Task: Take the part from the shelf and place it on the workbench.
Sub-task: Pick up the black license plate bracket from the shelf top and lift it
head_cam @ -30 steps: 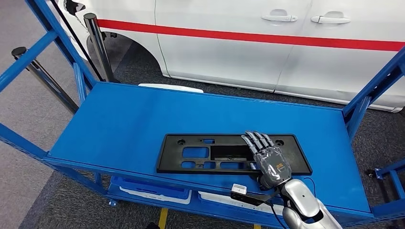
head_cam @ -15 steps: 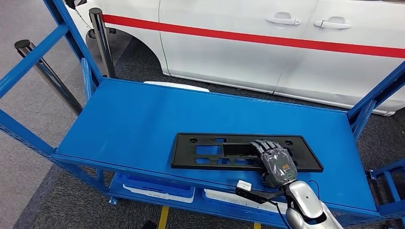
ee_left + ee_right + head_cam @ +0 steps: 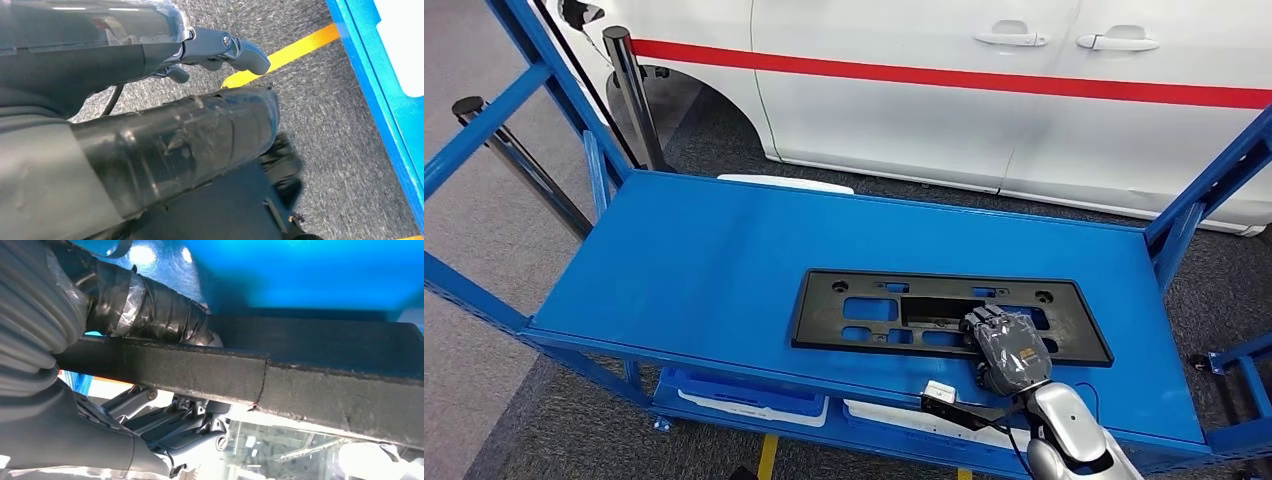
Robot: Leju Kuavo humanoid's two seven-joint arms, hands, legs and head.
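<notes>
The part (image 3: 819,320) is a long flat black plastic frame with cut-outs, lying on the blue shelf (image 3: 694,250) toward its front right. My right hand (image 3: 1006,350) reaches over the shelf's front edge and grips the part's near long side, fingers curled over it. In the right wrist view the thumb (image 3: 150,310) lies on one face of the part's edge (image 3: 325,375) and the fingers (image 3: 185,432) on the other. My left hand (image 3: 175,135) hangs low over the grey carpet and holds nothing, its fingers (image 3: 230,47) apart from the thumb.
A white car (image 3: 984,110) with a red stripe stands just behind the shelf. Blue uprights (image 3: 1184,225) frame both shelf ends, and black posts (image 3: 629,90) stand at the far left. White trays (image 3: 744,400) sit on the lower level. A yellow floor line (image 3: 290,52) runs near the rack's base (image 3: 380,100).
My right hand's fingers, which lay flat on the part, have curled over its near edge. The part has slid a little to the right on the shelf.
</notes>
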